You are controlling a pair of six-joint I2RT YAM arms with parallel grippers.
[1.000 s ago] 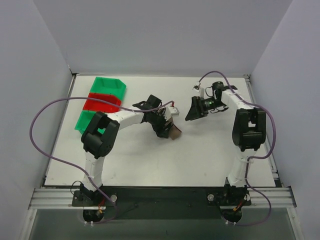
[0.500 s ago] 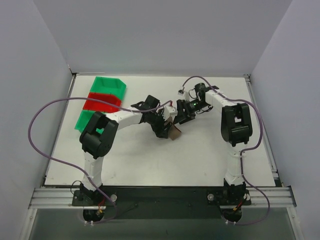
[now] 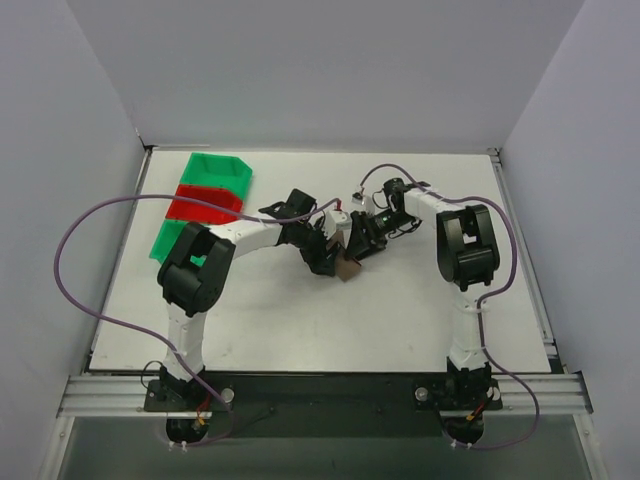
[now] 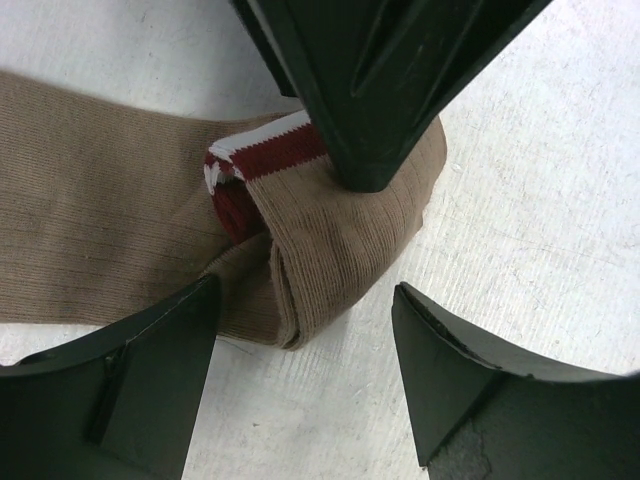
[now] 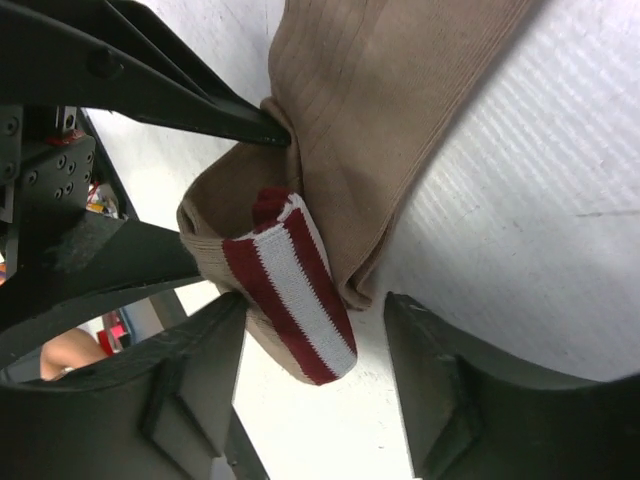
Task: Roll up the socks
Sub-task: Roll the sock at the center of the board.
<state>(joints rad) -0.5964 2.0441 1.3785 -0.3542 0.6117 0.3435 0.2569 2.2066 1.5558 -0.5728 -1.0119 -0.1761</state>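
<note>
The tan-brown sock (image 4: 110,200) lies on the white table, its end folded into a loose roll (image 4: 340,240) with the maroon, white-striped cuff (image 4: 262,152) tucked inside. My left gripper (image 4: 305,300) is open and straddles the roll's near edge. My right gripper (image 5: 315,310) is open, and the striped cuff (image 5: 292,288) hangs between its fingers. One right finger (image 4: 380,90) presses on top of the roll. In the top view both grippers, left (image 3: 325,256) and right (image 3: 358,240), meet at the sock (image 3: 348,268) at the table's middle.
Green and red bins (image 3: 205,200) stand in a row at the back left. Grey walls close in the table on three sides. Purple cables (image 3: 75,260) loop beside each arm.
My right arm has swung left from the table's right side and brought its gripper onto the sock beside the left gripper. The left gripper has barely moved.
</note>
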